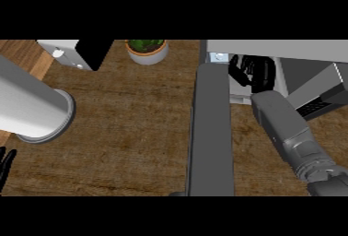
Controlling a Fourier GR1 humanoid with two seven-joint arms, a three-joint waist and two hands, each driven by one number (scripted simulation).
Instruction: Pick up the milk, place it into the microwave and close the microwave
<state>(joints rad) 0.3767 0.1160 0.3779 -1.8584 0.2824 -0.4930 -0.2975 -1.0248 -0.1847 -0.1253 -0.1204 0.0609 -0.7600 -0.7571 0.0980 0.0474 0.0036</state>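
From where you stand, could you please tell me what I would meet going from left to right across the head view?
First the left hand at the lower edge → white-and-black box → potted plant → open microwave door → right hand.

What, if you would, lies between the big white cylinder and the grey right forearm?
Head view: bare wooden counter, then the dark grey open microwave door.

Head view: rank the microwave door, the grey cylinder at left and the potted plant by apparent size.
1. Microwave door and grey cylinder: too alike to rank; the cylinder runs off the edge and seems nearer the camera.
2. Potted plant: clearly smallest.
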